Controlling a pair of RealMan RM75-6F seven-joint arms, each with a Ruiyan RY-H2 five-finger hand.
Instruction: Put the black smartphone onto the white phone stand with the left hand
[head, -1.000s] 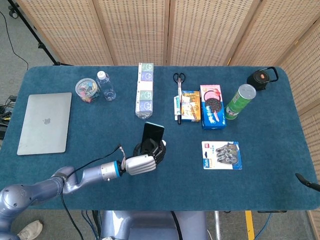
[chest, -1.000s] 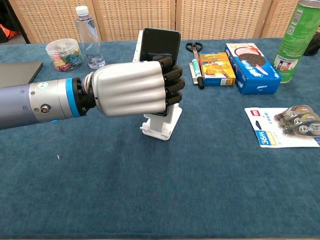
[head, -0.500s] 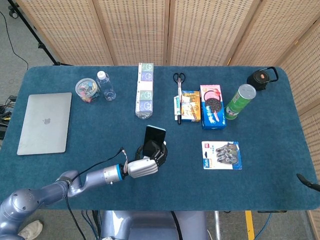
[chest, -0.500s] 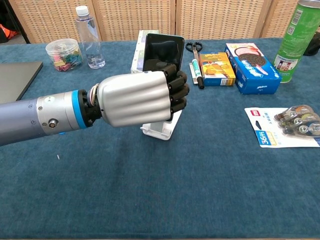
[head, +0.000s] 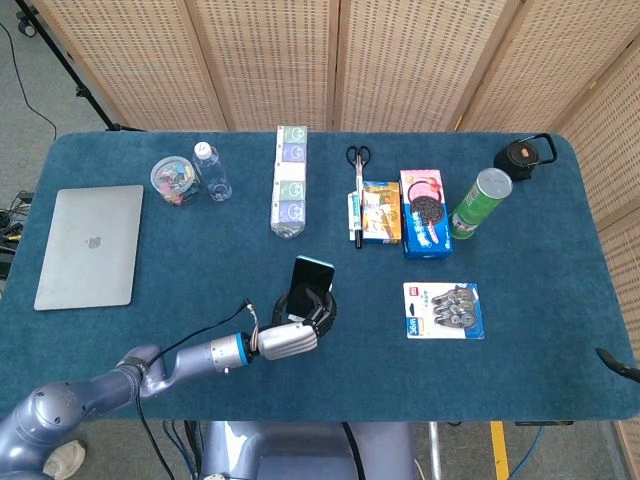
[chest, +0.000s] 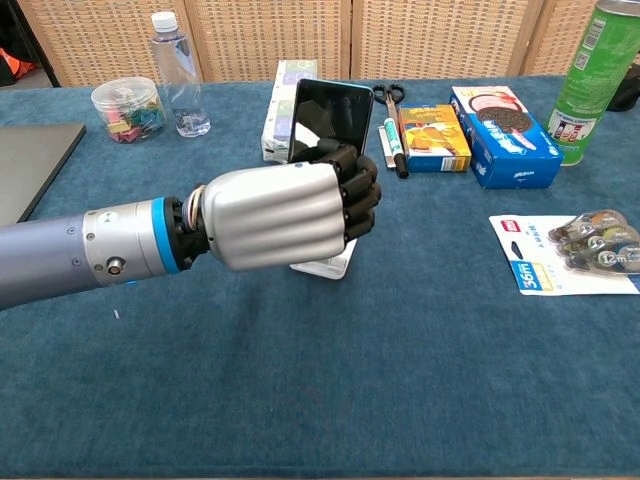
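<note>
My left hand (chest: 275, 215) grips the black smartphone (chest: 327, 117) upright, its fingers wrapped round the lower half. In the head view the left hand (head: 290, 337) sits near the table's front centre with the smartphone (head: 309, 284) rising above it. Only the base of the white phone stand (chest: 327, 266) shows, directly beneath and behind the hand; the rest is hidden. Whether the phone touches the stand I cannot tell. At the right edge of the head view, a dark tip of my right hand (head: 617, 365) shows.
Behind the phone lie a long pack (head: 288, 181), scissors (head: 358, 156), a pen, a snack box (head: 380, 211) and a blue cookie box (head: 424, 213). A green can (head: 479, 203) and a blister pack (head: 443, 310) are to the right. Laptop (head: 90, 245), jar (head: 172, 179) and bottle (head: 212, 172) are at the left.
My left hand with the phone has drifted slightly right and toward the table's front edge, lowering over the stand. The phone now leans a little more to the right.
</note>
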